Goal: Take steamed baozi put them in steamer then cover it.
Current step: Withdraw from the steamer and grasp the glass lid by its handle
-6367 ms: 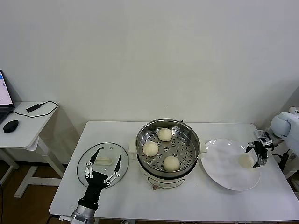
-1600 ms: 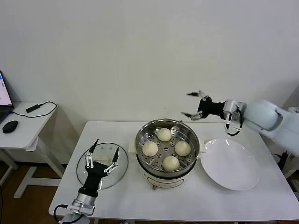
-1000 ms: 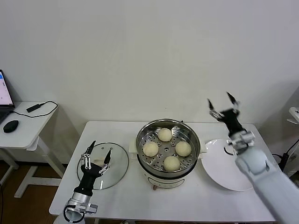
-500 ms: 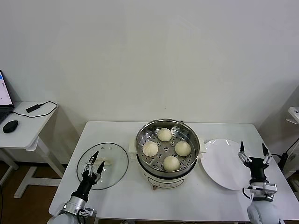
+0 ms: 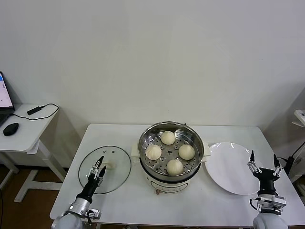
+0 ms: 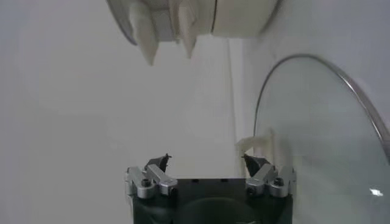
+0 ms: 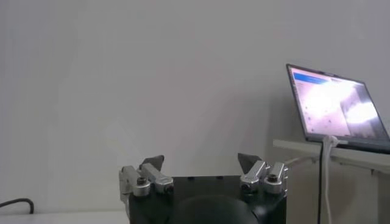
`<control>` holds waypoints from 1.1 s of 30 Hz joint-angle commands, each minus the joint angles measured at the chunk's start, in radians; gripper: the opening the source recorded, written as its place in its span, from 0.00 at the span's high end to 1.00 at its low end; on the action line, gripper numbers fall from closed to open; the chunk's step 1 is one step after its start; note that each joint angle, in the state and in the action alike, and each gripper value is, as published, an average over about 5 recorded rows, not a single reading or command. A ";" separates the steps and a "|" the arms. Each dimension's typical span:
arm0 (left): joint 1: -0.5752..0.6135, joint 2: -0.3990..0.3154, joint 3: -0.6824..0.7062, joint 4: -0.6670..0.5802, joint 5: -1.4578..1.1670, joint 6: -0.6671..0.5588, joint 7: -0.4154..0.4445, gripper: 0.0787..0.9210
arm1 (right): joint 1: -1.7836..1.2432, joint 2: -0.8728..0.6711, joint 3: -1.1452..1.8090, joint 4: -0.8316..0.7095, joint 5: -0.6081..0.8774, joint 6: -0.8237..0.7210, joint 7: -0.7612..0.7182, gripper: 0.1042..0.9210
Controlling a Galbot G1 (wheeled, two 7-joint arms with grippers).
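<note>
You have four steamed baozi (image 5: 167, 137), and all four sit on the perforated tray inside the one steamer (image 5: 195, 160), which stands on the white table (image 5: 200, 202) roughly midway between your two pincers. One bun lies toward the wall, one toward your left pincer, one toward your right pincer, and one nearest the front edge; none touches another. The steamer is uncovered.

There is one glass lid (image 5: 119, 164), lying flat on the table just beyond your left pincer (image 5: 96, 169), with its white handle (image 5: 110, 166) facing up. In the left wrist view the handle (image 6: 256, 143) shows close ahead of one fingertip, not touching it. Your left pincer is released, fingers spread, holding nothing, hovering over the near edge of the lid.

There is one round white plate (image 5: 228, 167), and it holds nothing. It sits between the steamer and your right pincer (image 5: 263, 163), its rim close to the steamer's base. Your right pincer is also released, fingers wide apart and pointing level toward the wall, empty, at the plate's outer edge near the front corner of the table.

A side desk (image 5: 28, 125) stands well beyond your left pincer, carrying one laptop (image 5: 5, 98) and one mouse (image 5: 10, 129).
</note>
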 commanded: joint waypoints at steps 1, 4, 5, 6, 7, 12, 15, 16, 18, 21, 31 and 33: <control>-0.099 -0.018 0.001 0.097 0.056 0.039 -0.009 0.12 | -0.015 0.023 0.026 0.003 -0.012 0.006 -0.002 0.12; -0.113 -0.019 0.008 0.114 0.057 0.043 0.000 0.12 | -0.015 0.024 0.028 0.003 -0.012 0.005 -0.002 0.12; -0.118 -0.020 0.010 0.119 0.056 0.044 0.001 0.12 | -0.015 0.024 0.029 0.003 -0.013 0.005 -0.002 0.12; -0.123 -0.022 0.012 0.125 0.056 0.044 0.002 0.12 | -0.015 0.024 0.029 0.003 -0.013 0.005 -0.002 0.12; -0.128 -0.023 0.014 0.130 0.055 0.045 0.002 0.12 | -0.015 0.024 0.029 0.004 -0.013 0.004 -0.002 0.12; -0.142 -0.035 0.025 0.142 0.034 0.045 0.005 0.12 | -0.015 0.026 0.027 0.003 -0.018 0.004 -0.003 0.12; -0.147 -0.040 0.030 0.148 0.020 0.047 0.012 0.12 | -0.014 0.028 0.026 0.003 -0.022 0.003 -0.002 0.12; -0.149 -0.041 0.031 0.153 0.018 0.047 0.015 0.12 | -0.013 0.028 0.026 0.004 -0.023 0.002 -0.002 0.12; -0.152 -0.041 0.032 0.161 0.012 0.047 0.018 0.12 | -0.012 0.028 0.025 0.006 -0.026 0.001 -0.002 0.12; -0.153 -0.040 0.032 0.169 -0.003 0.047 0.021 0.18 | -0.010 0.027 0.022 0.008 -0.028 -0.003 -0.001 0.12; -0.148 -0.029 0.048 0.172 -0.123 0.074 0.059 0.52 | -0.004 0.026 0.015 0.019 -0.038 -0.009 0.002 0.12; -0.147 -0.022 0.059 0.170 -0.187 0.083 0.075 0.60 | -0.005 0.026 0.013 0.023 -0.042 -0.010 0.002 0.12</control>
